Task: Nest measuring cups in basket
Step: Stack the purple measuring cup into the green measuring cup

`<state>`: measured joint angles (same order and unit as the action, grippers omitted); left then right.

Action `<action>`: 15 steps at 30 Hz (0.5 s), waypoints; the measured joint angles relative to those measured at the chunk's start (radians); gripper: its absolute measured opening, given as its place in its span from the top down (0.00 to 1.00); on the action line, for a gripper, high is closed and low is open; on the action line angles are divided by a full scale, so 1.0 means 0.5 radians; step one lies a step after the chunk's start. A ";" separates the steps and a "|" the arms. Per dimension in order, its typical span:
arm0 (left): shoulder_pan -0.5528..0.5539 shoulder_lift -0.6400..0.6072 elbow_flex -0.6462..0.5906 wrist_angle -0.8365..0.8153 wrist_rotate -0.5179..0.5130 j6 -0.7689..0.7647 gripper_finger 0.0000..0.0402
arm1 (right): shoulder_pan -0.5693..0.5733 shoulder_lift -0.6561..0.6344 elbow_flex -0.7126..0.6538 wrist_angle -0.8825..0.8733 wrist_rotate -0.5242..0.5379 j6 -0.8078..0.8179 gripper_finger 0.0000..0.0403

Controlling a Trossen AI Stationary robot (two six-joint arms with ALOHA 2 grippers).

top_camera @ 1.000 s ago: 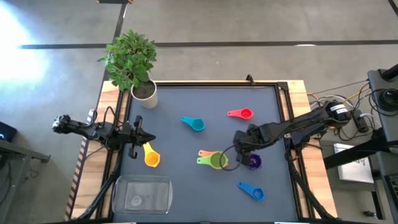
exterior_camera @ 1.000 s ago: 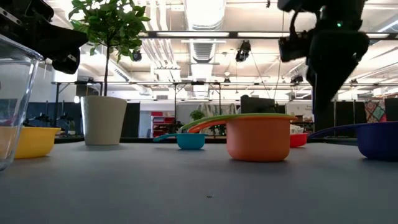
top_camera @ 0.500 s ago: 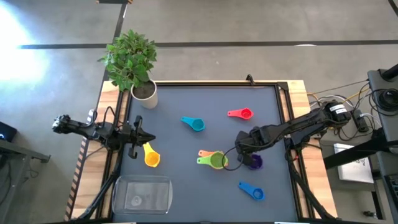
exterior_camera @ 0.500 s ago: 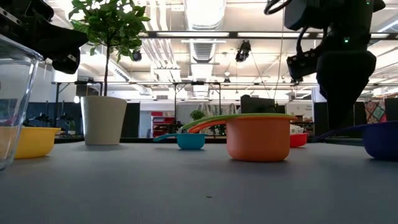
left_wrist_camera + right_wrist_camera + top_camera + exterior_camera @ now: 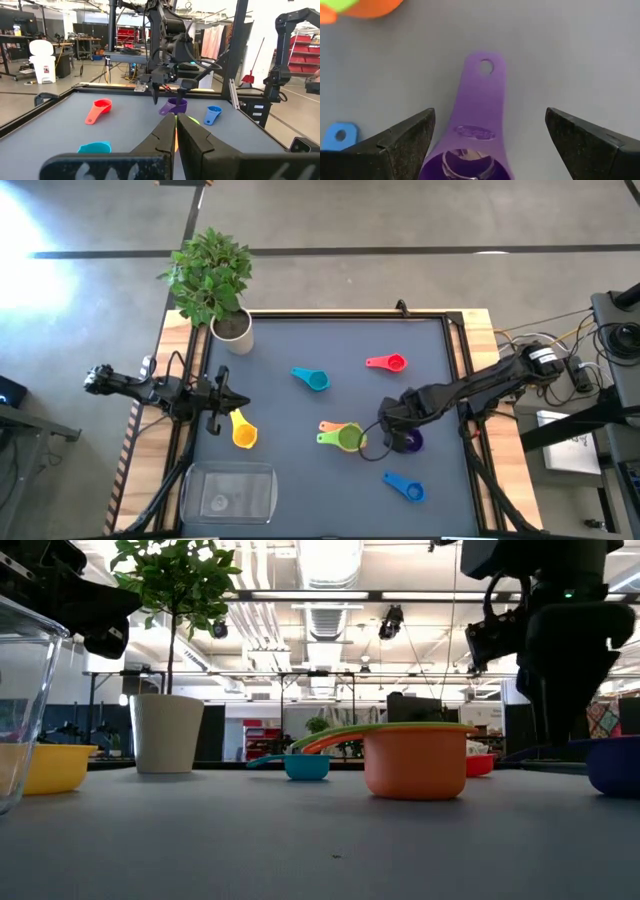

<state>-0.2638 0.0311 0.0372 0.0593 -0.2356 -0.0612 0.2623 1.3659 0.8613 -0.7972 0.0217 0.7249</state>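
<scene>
The right gripper (image 5: 487, 137) hangs spread wide directly over the purple cup (image 5: 475, 127), which sits on the tabletop (image 5: 300, 330) right of the green-in-orange pair (image 5: 347, 437). Likely light, rigid, slick plastic; the flat handle seems safest. The left gripper (image 5: 175, 131) waits pinched closed, empty, at the left edge.

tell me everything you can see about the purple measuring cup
The purple measuring cup is a small round scoop of glossy plastic with a short flat handle, a hanging hole at the handle's tip and an embossed mark near the bowl. It sits upright on the grey table, apart from the orange and green cups. The right gripper hangs open above it, fingers either side, not touching.
</scene>
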 joint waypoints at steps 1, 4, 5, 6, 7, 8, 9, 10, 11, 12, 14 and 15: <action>0.000 0.000 0.000 0.000 0.000 0.000 1.00 | 0.015 0.009 0.000 0.008 -0.005 0.000 0.09; -0.001 0.000 0.000 0.000 0.000 0.000 1.00 | 0.057 0.034 -0.001 0.036 -0.008 -0.002 0.09; 0.000 0.000 0.000 0.000 0.000 0.001 1.00 | 0.066 0.047 -0.001 0.053 -0.008 -0.007 0.09; 0.000 0.000 0.000 0.000 0.000 0.001 1.00 | 0.070 0.059 -0.001 0.059 -0.008 -0.007 0.09; -0.001 0.000 0.000 0.000 0.000 0.001 1.00 | 0.070 0.077 -0.001 0.054 -0.007 -0.009 0.09; 0.000 0.000 0.000 0.000 0.000 0.001 1.00 | 0.069 0.095 -0.001 0.051 -0.001 -0.010 0.09; 0.000 0.000 0.000 0.000 0.000 0.000 1.00 | 0.069 0.111 -0.002 0.051 0.006 -0.014 0.09; 0.000 0.000 0.000 0.000 0.000 0.001 1.00 | 0.069 0.128 -0.002 0.051 0.009 -0.026 0.09; 0.000 0.000 0.000 0.000 0.000 0.001 1.00 | 0.069 0.144 -0.002 0.052 0.009 -0.043 0.09; 0.000 0.000 0.000 0.000 0.000 0.000 1.00 | 0.069 0.157 -0.002 0.051 0.009 -0.058 0.09; -0.001 0.000 0.000 0.000 0.000 0.000 1.00 | 0.069 0.181 -0.003 0.052 0.008 -0.071 0.09; 0.000 0.000 0.000 0.001 0.000 0.001 1.00 | 0.069 0.187 -0.003 0.051 0.007 -0.072 0.10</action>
<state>-0.2638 0.0311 0.0372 0.0597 -0.2356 -0.0609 0.2966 1.4593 0.8598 -0.7717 0.0254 0.6888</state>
